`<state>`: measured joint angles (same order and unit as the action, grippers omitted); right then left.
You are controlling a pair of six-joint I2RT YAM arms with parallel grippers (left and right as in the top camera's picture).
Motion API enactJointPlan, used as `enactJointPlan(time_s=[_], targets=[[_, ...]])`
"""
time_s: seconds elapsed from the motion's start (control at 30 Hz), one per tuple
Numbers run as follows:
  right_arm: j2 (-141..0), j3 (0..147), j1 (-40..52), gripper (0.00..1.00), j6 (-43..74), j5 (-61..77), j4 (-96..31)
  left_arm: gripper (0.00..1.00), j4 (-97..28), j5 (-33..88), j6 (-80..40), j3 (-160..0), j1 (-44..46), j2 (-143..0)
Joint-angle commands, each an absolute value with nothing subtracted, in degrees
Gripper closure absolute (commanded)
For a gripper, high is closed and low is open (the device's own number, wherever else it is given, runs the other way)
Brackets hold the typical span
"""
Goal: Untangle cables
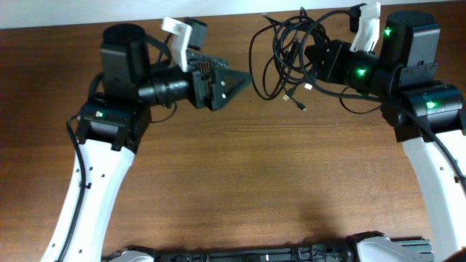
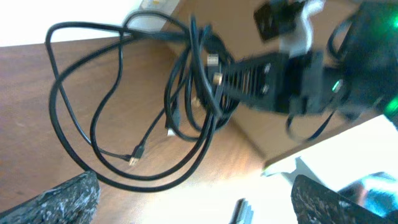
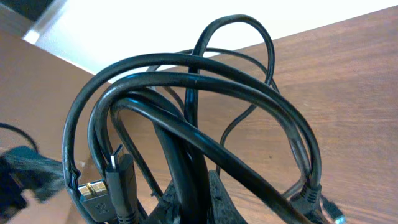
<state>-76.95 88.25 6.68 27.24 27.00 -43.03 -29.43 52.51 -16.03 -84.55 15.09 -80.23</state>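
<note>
You have a brown wooden table (image 1: 240,182) filling the overhead view. The left arm (image 1: 95,182) comes up its left side and the right arm (image 1: 437,175) up its right side; both are white below and black above, and both bend inward toward each other near the far edge.

Your left claw (image 1: 231,81) points right toward the tangle; its wrist camera shows its two fingers (image 2: 62,199) wide apart at the bottom corners with nothing between them; its tip sits just beside the nearest loop, and you cannot tell from above whether it touches.

Your right claw (image 1: 314,57) points left and is clamped on the cables (image 1: 280,47); its own camera shows several black strands pinched at the bottom edge and rising out of the grip.

The cables sit at the far side of the table, right of centre, between the two claws; they make one knotted bunch at the right claw, with wide loops spreading left over the wood.

Smallest are the plug ends (image 1: 301,107); a few loose ones trail toward you from the bunch; a silver-tipped plug (image 3: 93,191) hangs close beside the right claw's grip.
</note>
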Motion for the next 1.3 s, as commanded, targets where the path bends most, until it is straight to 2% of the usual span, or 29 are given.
enactJointPlan(time_s=[0.0,0.13,0.33,0.5,0.53,0.57,0.6,0.67,0.8,0.87,0.9,1.27], targets=[[-76.34,88.40,6.72,0.96,27.94,31.64,-41.04,0.01,-32.40,45.67,1.17,-85.43,17.74,-79.00],[-76.34,88.40,6.72,0.96,27.97,35.29,-39.64,0.01,-33.56,43.90,10.24,-85.32,21.89,-79.13],[-76.34,88.40,6.72,0.96,28.58,42.33,-38.09,0.01,-33.47,33.12,10.41,-85.32,27.62,-80.09],[-76.34,88.40,6.72,0.96,29.45,44.47,-37.87,0.01,-32.62,31.42,10.44,-85.32,29.54,-81.14],[-76.34,88.40,6.72,0.96,29.45,44.45,-37.89,0.13,-32.38,31.42,10.41,-85.32,29.74,-81.56],[-76.34,88.40,6.72,0.96,29.47,44.47,-37.89,0.44,-32.27,31.42,10.41,-85.32,29.74,-81.78],[-76.34,88.40,6.72,0.96,29.45,44.60,-37.89,0.62,-32.25,31.42,10.41,-85.32,29.74,-81.89],[-76.34,88.40,6.72,0.96,29.47,45.65,-37.82,0.75,-32.21,31.42,10.41,-85.32,29.74,-82.17],[-76.34,88.40,6.72,0.96,29.45,47.90,-37.45,0.78,-32.01,31.44,10.41,-85.32,29.74,-82.52],[-76.34,88.40,6.72,0.96,29.43,47.77,-37.45,0.96,-31.99,31.46,10.39,-85.32,29.74,-82.61],[-76.34,88.40,6.70,0.96,29.43,47.48,-37.45,1.00,-32.01,31.46,10.39,-85.32,29.74,-82.61],[-76.36,88.40,6.70,0.96,27.46,35.59,-41.63,1.00,-32.53,32.75,7.20,-85.32,29.69,-77.47]])
